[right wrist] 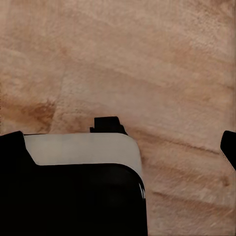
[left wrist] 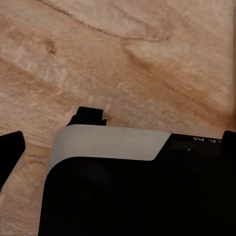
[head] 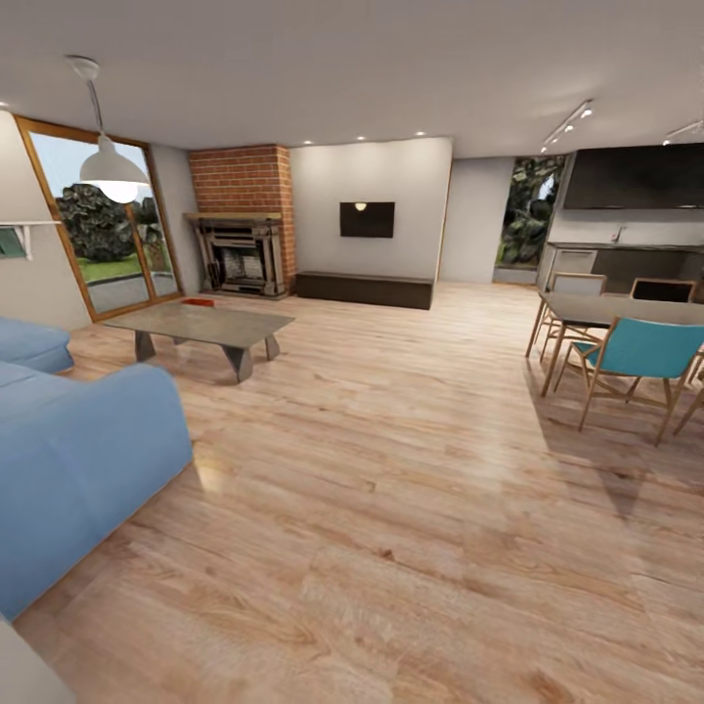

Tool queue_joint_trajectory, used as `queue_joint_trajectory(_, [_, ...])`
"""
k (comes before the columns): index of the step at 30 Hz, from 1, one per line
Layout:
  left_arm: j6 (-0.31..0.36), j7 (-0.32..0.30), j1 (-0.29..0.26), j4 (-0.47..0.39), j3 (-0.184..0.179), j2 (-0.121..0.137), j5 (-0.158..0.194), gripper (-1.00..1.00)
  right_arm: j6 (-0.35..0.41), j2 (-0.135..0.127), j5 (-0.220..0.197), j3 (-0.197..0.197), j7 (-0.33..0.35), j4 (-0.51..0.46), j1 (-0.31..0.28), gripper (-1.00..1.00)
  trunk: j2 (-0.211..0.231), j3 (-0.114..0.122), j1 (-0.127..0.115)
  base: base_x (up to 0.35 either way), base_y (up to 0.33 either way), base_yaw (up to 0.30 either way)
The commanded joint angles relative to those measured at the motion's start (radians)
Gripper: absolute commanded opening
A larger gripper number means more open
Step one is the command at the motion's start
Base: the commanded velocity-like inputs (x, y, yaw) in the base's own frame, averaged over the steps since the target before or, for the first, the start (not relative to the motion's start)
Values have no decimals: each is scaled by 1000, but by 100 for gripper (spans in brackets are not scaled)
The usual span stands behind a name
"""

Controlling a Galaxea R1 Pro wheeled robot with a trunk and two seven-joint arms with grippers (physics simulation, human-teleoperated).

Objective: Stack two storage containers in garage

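Observation:
I am in the living room, on its light wood-plank flooring (head: 391, 469). A low orange-red shape (head: 198, 303), seemingly a storage container, lies on the floor just beyond the grey coffee table (head: 230, 330); at this distance I cannot tell whether it is one or two. In the left wrist view my left gripper (left wrist: 119, 146) hangs over the planks, with dark fingertips (left wrist: 11, 156) at the frame's edges and nothing between them. My right gripper (right wrist: 120, 142) hangs the same way, with both fingertips (right wrist: 229, 146) showing. The garage and its floor are out of view.
A blue sofa (head: 73, 460) fills the near left. A dining table (head: 626, 309) with chairs, one of them teal (head: 640, 350), stands at the right. Brick fireplace (head: 244, 249), wall TV (head: 367, 219) and dark console (head: 364, 289) line the far wall, with glass doors (head: 108, 240) at the left. My dark base (left wrist: 137, 196) is below both wrists.

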Motion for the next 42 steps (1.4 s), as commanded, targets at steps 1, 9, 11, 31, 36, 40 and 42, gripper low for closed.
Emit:
queue_joint_trajectory(1, [-3,1,-1,1,5,0,6,100,-5,1,-9,8,-1,3,-1,100,0,-1,1,324,0,-25])
queue_joint_trajectory(9, [-3,1,-1,1,5,0,5,100,-5,1,-8,8,-1,3,-1,100,0,-1,1,324,0,-4])
queue_joint_trajectory(11, [-3,1,-1,1,5,0,6,100,-5,1,-8,8,-1,3,-1,100,0,-1,1,324,0,0])
queue_joint_trajectory(31, [-4,1,-1,1,5,0,6,100,-5,-1,-12,8,-2,3,-1,100,0,-1,1,324,0,0])
queue_joint_trajectory(36, [-7,1,-1,1,5,0,6,100,-4,-3,-15,8,-1,3,-1,100,0,-1,1,325,0,0])
queue_joint_trajectory(40, [-9,1,-1,0,5,-1,5,100,-4,-5,-16,8,-2,3,-1,100,0,-1,1,324,0,0])
queue_joint_trajectory(42, [-8,1,-1,0,5,0,5,100,-4,-7,-17,8,-2,3,-1,100,0,-1,1,325,0,0])
